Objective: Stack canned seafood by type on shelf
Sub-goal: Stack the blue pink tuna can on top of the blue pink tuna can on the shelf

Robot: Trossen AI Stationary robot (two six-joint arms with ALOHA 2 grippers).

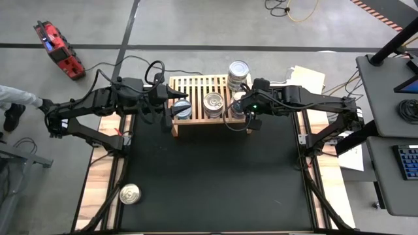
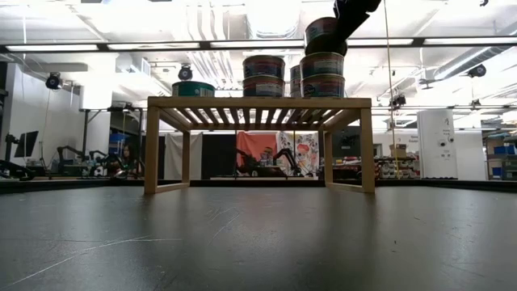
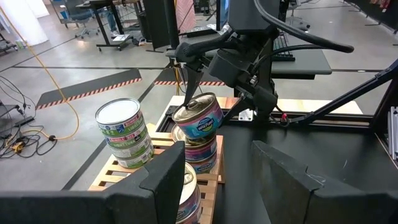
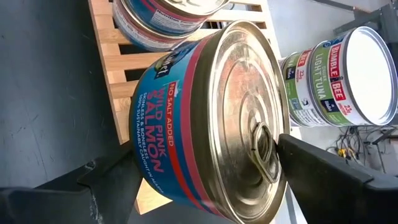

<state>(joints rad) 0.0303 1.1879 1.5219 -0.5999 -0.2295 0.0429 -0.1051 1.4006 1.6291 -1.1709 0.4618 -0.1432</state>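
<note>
The light-wood shelf [image 1: 196, 88] stands at the table's far middle. On it are a stack of tuna cans [image 1: 238, 72] at the far right, a middle stack [image 2: 264, 75], a single can [image 2: 193, 88] at the left, and a two-can stack [image 2: 323, 77] at the near right. My right gripper [image 1: 240, 109] is shut on a pink salmon can [image 4: 186, 118] held tilted over that near-right stack. My left gripper [image 3: 217, 149] hovers open above the shelf's left end, by the single can [image 1: 182, 109], with nothing between its fingers. One more can [image 1: 130, 194] stands at the table's near left. My right gripper pinches the pink salmon can across its height: one finger [image 4: 329, 174] lies on the lid's rim beside the pull tab [image 4: 264, 152], the other [image 4: 112, 180] at the base edge. The fingers slant down from the table's right. The can is tilted; whether its low edge touches the stack, I cannot tell.
The black mat [image 1: 215, 176] in front of the shelf is open floor for the arms. Beyond the table's far right corner lie papers [image 1: 307, 78]. A person's trouser leg shows at the far left, and a red device [image 1: 59, 46] lies on the floor.
</note>
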